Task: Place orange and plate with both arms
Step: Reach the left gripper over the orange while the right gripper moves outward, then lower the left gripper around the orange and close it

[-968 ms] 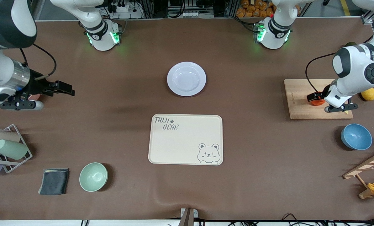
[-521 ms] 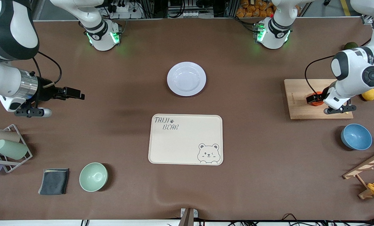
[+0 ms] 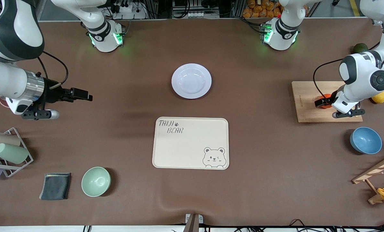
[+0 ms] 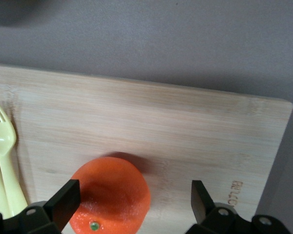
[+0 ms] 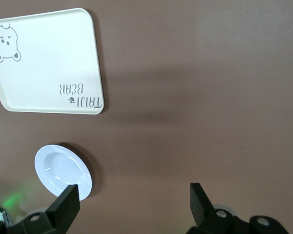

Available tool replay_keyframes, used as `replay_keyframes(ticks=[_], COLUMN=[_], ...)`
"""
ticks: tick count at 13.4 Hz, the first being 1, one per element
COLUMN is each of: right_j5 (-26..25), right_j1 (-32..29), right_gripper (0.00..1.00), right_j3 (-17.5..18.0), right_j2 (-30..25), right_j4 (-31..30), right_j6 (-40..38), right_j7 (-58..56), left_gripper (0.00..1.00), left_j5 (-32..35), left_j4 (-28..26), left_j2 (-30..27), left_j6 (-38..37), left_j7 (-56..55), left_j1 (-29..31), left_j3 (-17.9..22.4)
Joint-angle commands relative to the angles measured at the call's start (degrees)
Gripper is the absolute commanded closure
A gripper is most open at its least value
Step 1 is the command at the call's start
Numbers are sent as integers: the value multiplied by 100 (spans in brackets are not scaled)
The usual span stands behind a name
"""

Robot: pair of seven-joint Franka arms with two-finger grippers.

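The orange [image 3: 324, 97] sits on a wooden cutting board [image 3: 307, 106] at the left arm's end of the table. My left gripper [image 3: 322, 102] is open and low over the board. In the left wrist view the orange [image 4: 110, 195] lies between the fingers of my left gripper [image 4: 133, 193], close to one finger and apart from the other. The pale plate [image 3: 191, 81] lies empty mid-table, farther from the front camera than the bear tray. My right gripper [image 3: 82, 95] is open and empty, up over bare table toward the right arm's end. Its wrist view shows my right gripper [image 5: 132, 196] and the plate [image 5: 63, 171].
The beige bear tray [image 3: 190, 142] lies mid-table. A yellow fork [image 4: 2, 146] lies on the board by the orange. A lemon [image 3: 379, 96], a dark green fruit [image 3: 360, 47] and a blue bowl [image 3: 366, 140] stand near the board. A green bowl [image 3: 96, 181], a dark cloth [image 3: 55, 186] and a cup rack [image 3: 8, 151] are at the right arm's end.
My right gripper has moved toward the middle of the table. My left arm has shifted slightly over the board, with the gripper still at the orange.
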Motion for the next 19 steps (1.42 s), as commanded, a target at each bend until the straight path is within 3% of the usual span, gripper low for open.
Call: replay_keyframes(ticks=[1, 19], right_j5=[112, 103], right_j1=[41, 41], right_gripper=[0, 0], right_j3=[-15, -23], right_j2=[-58, -58], right_j4=[22, 31], right_j6=[-34, 10], right_j7=[71, -17], left_gripper=[0, 0], left_j5=[160, 379], left_j4=[-14, 30], left_j2=[188, 136], left_j6=[213, 152], left_j7=[112, 745], left_j1=[163, 444], left_j3=[-39, -22])
